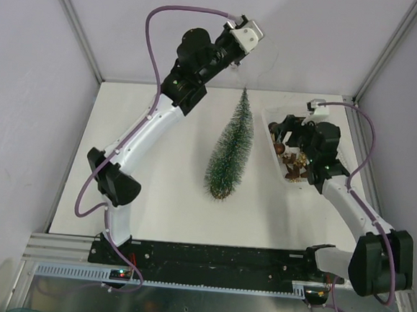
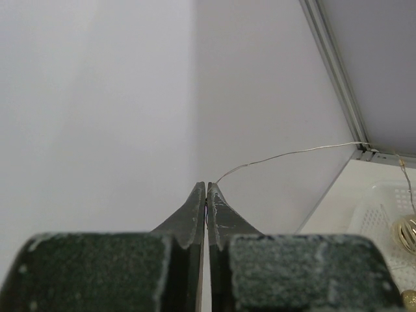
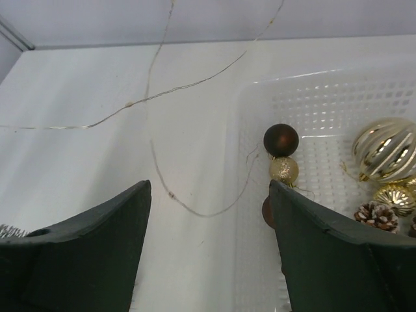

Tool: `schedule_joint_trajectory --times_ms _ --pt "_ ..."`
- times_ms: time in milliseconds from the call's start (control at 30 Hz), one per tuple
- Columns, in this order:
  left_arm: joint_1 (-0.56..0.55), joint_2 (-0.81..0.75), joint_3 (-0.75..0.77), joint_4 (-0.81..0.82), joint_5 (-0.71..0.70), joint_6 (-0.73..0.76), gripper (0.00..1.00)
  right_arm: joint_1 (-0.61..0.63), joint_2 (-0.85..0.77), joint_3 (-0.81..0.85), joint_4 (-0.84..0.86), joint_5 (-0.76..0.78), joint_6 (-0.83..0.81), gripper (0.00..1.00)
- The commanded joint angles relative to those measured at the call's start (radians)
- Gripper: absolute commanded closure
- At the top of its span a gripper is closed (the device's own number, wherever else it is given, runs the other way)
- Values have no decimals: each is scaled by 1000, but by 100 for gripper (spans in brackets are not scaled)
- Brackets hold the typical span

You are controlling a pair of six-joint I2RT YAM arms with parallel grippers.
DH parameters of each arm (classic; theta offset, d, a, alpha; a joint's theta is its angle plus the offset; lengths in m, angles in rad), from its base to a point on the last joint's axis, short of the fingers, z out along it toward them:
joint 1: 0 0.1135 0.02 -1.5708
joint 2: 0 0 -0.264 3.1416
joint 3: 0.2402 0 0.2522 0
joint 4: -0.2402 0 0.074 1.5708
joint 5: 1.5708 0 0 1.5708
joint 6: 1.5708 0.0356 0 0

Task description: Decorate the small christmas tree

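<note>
The small christmas tree (image 1: 230, 150), dark green with frosted bristles, stands in the middle of the white table. My left gripper (image 1: 234, 60) is raised high behind the tree top and is shut on a thin silver light wire (image 2: 292, 153), pinched at the fingertips (image 2: 207, 188). The wire runs down to the right toward the basket and hangs in loops in the air in the right wrist view (image 3: 175, 88). My right gripper (image 1: 279, 133) is open and empty, its jaws in the air above the left rim of the white basket (image 3: 237, 162).
The white basket (image 1: 275, 155) at the right holds a brown bauble (image 3: 281, 138), a glittery gold one (image 3: 284, 169), a striped gold ball (image 3: 383, 148) and a pine cone (image 3: 376, 214). White walls enclose the table.
</note>
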Motion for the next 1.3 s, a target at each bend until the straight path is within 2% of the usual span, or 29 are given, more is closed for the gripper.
schedule_joint_trajectory --times_ms 0,133,200,300,367,500,600,667,733,833,900,1033,1267 --pt "7 -63 2 37 -17 17 97 18 77 77 61 -19 -42 25" --pt "8 -68 0 37 -23 14 97 30 147 124 76 -19 -46 40" --pt "10 -73 -2 37 -32 11 97 33 163 138 78 -3 -46 54" --pt "22 -92 -19 37 -50 -4 97 29 157 154 70 57 -44 88" --pt "38 -107 -33 35 -83 -20 97 12 144 164 58 92 -35 97" --pt "97 -127 -7 -31 -168 -108 99 -41 144 214 -7 170 6 100" --pt "151 -164 -47 -69 -208 -144 99 -94 136 232 -14 121 62 100" --pt "190 -202 -113 -73 -210 -152 100 -146 125 234 1 48 115 100" --pt "226 -241 -192 -75 -204 -160 100 -212 123 234 34 -91 194 100" --pt "272 -296 -303 -75 -181 -174 100 -307 154 234 158 -394 358 100" --pt "296 -322 -364 -74 -171 -183 100 -352 165 234 208 -503 441 100" --pt "331 -353 -441 -74 -146 -212 100 -399 165 234 237 -598 525 100" --pt "343 -395 -539 -74 -117 -223 100 -411 156 234 302 -640 583 100"
